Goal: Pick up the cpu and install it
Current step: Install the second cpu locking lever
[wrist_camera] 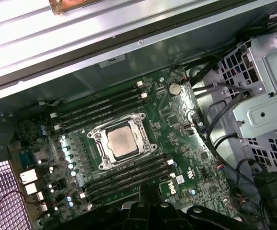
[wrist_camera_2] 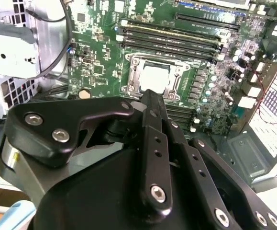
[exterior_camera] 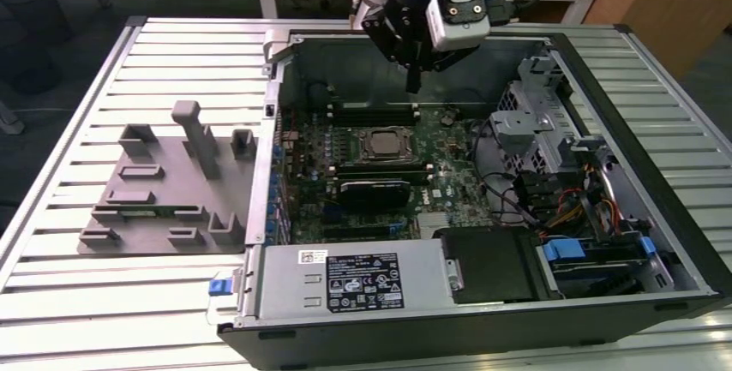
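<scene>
Chip, small, square and silvery, the cpu lies in its socket at frame centre. Black gripper above looks pressed together, empty; any descent should stay square

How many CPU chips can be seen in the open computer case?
1. The cpu sits in the socket frame at the middle of the motherboard, between the rows of memory slots, seen in both wrist views. More may be hidden.
</scene>
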Tool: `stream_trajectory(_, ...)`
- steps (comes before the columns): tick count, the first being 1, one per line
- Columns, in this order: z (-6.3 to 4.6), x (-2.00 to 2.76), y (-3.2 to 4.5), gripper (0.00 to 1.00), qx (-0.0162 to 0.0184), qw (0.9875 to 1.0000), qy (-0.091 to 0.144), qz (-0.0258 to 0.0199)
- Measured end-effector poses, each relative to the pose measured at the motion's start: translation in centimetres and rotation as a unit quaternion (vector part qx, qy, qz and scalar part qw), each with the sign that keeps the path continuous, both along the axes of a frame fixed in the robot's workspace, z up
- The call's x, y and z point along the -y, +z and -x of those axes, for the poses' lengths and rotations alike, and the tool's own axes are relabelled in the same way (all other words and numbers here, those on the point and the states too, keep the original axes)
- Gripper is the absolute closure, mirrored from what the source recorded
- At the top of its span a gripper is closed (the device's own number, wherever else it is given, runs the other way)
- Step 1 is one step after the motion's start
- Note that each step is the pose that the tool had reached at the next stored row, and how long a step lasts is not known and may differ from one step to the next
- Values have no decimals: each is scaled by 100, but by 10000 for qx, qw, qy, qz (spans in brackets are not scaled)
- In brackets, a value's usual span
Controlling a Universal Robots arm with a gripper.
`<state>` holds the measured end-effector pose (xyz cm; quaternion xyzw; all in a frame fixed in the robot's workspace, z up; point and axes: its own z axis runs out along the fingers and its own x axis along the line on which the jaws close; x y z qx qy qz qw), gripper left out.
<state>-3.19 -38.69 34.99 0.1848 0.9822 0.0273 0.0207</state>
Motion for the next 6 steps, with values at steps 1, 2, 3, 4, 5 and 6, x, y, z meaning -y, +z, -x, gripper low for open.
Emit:
stream_trajectory(1,0,0,-5,89,0,10000,0,-1)
stream_trajectory(2,0,0,-6,89,1,10000,0,-1)
stream_trajectory(3,0,0,-9,89,1,10000,0,-1)
stream_trajectory(4,0,0,-12,89,1,10000,0,-1)
stream_trajectory(5,0,0,-13,89,1,10000,0,-1)
stream_trajectory(6,0,0,-13,89,0,10000,0,-1)
